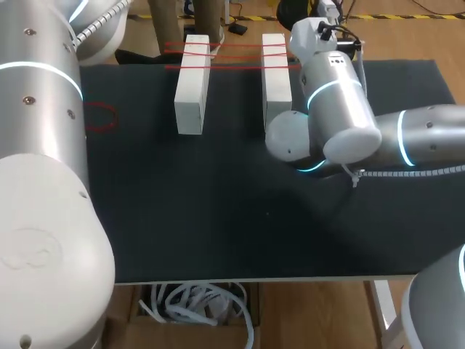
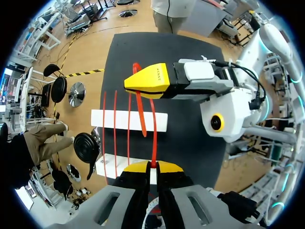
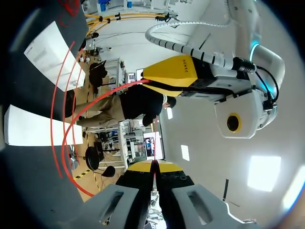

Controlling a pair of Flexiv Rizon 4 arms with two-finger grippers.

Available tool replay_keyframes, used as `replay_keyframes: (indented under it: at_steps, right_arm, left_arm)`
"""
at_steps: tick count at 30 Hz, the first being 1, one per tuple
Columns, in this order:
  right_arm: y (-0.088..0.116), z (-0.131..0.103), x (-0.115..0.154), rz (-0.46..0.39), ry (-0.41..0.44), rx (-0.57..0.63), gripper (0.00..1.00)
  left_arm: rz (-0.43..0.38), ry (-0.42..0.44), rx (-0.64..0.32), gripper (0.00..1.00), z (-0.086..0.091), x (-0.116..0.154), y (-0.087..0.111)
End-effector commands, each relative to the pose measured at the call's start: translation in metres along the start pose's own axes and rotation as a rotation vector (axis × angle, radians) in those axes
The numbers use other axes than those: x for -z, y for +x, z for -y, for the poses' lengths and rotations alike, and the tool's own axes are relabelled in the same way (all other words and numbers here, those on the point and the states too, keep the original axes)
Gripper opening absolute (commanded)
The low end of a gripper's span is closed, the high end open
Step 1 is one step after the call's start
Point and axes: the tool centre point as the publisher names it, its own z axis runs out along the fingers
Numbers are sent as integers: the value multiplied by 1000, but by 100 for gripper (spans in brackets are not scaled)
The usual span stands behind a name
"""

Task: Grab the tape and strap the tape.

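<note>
A thin red tape (image 2: 154, 138) runs from my left gripper (image 2: 152, 167), which is shut on one end, up to my right gripper (image 2: 145, 83), shut on the other end above the black table (image 2: 190, 133). In the right wrist view the same tape (image 3: 95, 102) arcs from my right gripper (image 3: 155, 167) to the left gripper (image 3: 174, 71). Two white blocks (image 1: 192, 83) (image 1: 276, 73) lie side by side, with red tape straps (image 1: 232, 54) stretched across their far ends. In the head view my right arm (image 1: 334, 102) hides its gripper, and the left gripper is out of sight.
A loose red tape loop (image 1: 102, 116) lies on the table's left side, near my left arm (image 1: 36, 145). The black table (image 1: 218, 218) reaches its front edge below the blocks. A box of white cable ties (image 1: 196, 302) sits under that edge.
</note>
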Motion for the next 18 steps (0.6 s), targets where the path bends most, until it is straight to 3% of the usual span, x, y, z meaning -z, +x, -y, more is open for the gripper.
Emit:
replay_keyframes:
  at_steps: [1,18]
  right_arm:
    - [1,-1,6,-5,10,5,0]
    - [6,10,25,63,176,-32,0]
  left_arm:
    - [-4,-6,-1,0,1,2,-1]
    - [-4,-6,-1,0,1,2,-1]
